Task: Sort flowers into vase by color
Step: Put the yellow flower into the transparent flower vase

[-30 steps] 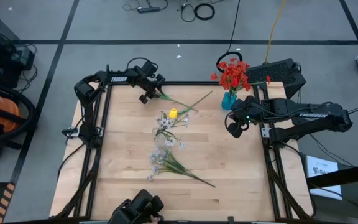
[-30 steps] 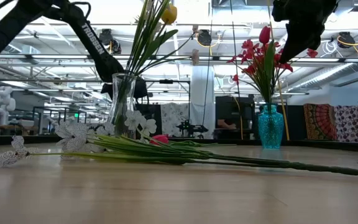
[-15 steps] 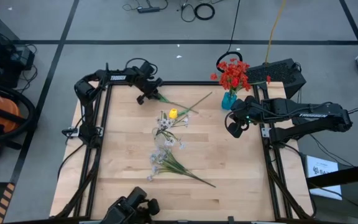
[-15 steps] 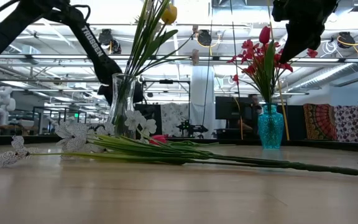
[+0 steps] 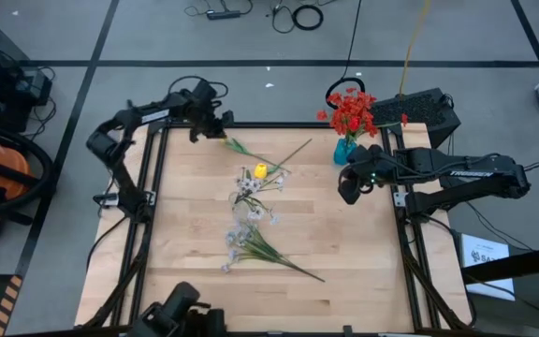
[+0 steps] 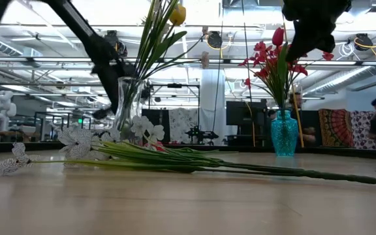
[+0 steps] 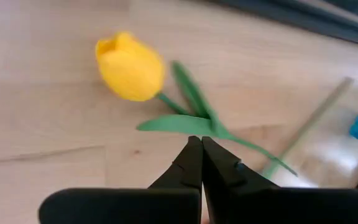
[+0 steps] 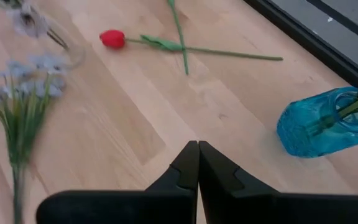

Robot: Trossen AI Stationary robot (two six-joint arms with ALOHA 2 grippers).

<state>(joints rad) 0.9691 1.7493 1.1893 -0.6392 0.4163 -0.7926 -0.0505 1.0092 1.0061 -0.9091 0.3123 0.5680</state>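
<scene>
The left gripper (image 5: 215, 132) sits over the far left corner of the pale wooden table (image 5: 185, 253), fingers pressed together, holding nothing, with a yellow tulip bud (image 7: 129, 66) lying on the table below. The right gripper (image 5: 346, 195) hangs near the right edge, jaws closed and empty. Just beyond it stands the small teal-blue glass vase (image 5: 344, 150), holding a cluster of red blossoms (image 5: 352, 110). A red tulip bud on a green stem (image 8: 112, 38) lies flat on the boards. Pale white-bluish sprays (image 5: 243, 239) lie mid-table beside a clear glass vase (image 6: 128, 103) holding green stems.
</scene>
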